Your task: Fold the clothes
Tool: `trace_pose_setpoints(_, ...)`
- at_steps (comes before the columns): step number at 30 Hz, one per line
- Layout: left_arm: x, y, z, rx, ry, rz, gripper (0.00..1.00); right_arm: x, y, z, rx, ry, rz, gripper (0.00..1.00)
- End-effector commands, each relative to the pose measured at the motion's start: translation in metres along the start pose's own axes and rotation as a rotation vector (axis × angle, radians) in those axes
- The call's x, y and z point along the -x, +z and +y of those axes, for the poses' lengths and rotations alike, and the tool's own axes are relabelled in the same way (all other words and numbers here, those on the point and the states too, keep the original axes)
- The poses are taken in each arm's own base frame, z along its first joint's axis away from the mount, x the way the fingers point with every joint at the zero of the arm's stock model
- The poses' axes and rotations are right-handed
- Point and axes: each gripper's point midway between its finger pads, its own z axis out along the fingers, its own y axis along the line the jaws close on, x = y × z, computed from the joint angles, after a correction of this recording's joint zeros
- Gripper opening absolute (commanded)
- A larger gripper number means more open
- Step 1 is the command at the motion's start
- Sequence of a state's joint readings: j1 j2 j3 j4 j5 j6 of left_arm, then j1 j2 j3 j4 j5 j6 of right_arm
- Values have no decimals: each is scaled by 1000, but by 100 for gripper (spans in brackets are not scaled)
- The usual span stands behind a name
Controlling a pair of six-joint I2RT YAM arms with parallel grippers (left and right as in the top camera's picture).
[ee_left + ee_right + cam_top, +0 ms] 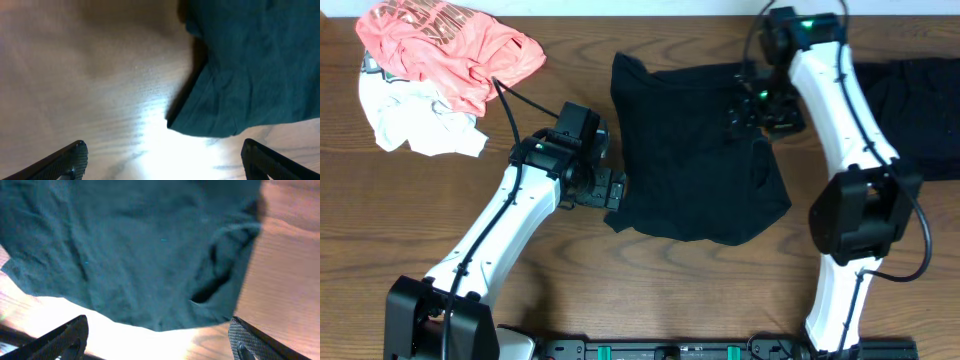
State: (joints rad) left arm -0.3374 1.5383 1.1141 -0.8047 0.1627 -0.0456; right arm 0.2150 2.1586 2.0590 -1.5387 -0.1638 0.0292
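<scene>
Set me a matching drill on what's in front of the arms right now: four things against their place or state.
Things:
1. pink shirt
2. white garment
3. black shirt
4. left tool

Place or state:
A. spread out in the middle
B. open, at the black shirt's near left corner
C. crumpled at the far left, on top of the heap
D. sticking out from under the pink shirt

Pairs: 1-C, 2-D, 3-A, 4-B
</scene>
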Motion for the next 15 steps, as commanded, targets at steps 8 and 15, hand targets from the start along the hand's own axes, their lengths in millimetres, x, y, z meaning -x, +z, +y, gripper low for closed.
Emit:
trace_pose_setpoints(8, 40, -20, 72, 34, -273, -180, 98, -13, 56, 41, -32, 88, 28, 45)
trace_pose_setpoints(15, 40, -29, 116, 72, -392, -221, 98, -39, 95, 35, -55, 132, 116, 8)
